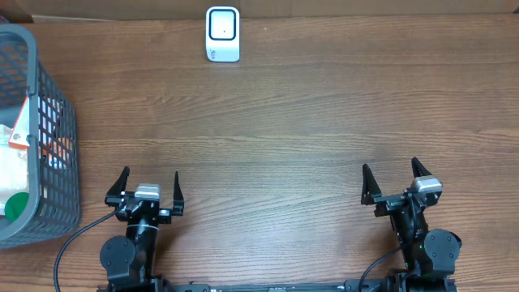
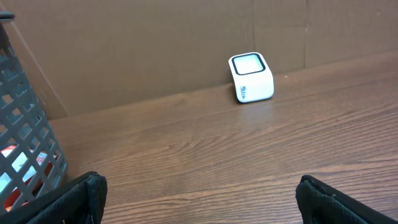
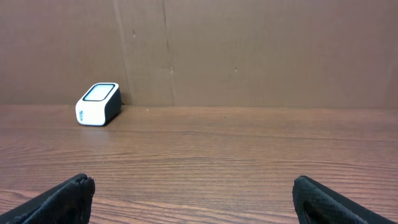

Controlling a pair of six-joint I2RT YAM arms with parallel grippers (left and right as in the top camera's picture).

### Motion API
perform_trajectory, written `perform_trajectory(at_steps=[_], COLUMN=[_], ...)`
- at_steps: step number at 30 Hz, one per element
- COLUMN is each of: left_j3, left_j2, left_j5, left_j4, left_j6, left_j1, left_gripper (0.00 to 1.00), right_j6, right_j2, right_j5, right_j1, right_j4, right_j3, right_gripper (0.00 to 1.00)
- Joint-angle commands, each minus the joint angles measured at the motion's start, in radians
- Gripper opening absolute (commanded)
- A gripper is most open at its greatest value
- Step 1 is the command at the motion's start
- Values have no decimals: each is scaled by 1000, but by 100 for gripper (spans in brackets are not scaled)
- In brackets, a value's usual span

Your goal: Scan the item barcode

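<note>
The scanner (image 1: 223,34) stands at the far edge of the table (image 1: 292,122), left of centre, against the cardboard wall (image 3: 249,50). Its long axis runs near to far and its dark-framed window faces up.

The grey mesh basket (image 1: 69,162) sits at the left edge. It holds a white pack (image 1: 12,158), an orange-trimmed pack (image 1: 24,122) and 1 green round item (image 1: 15,207). No barcode is legible.

The left gripper (image 1: 150,174) and right gripper (image 1: 390,166) sit at the near edge. Both are released with jaws spread wide, and both are well apart from scanner and basket.

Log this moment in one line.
left gripper: open, empty | right gripper: open, empty | scanner: far edge | basket: left
</note>
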Motion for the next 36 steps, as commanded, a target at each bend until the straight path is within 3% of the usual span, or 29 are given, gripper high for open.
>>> perform_trajectory(at_steps=[1,11,22,28,36], left_j3=[5,124,478,846,1487], left_j2=[-11,40,397,710,1172], left_j5=[-13,-12,95,171,184], left_j4=[6,-45,-156,-415,-989], left_j6=[-27,-64,-104,-104,-104], left_j1=[-6,-6,-6,-6,-6], left_gripper=[100,100,100,100,100], right_j6=[3,3,3,3,3], right_j2=[-11,-11,-11,-11,-11], right_j5=[-5,-5,-5,-5,-5], right_j1=[-4,-4,-4,-4,-4], right_j4=[5,6,5,6,6], right_j3=[-10,-10,-10,-10,-10], right_gripper=[100,100,100,100,100])
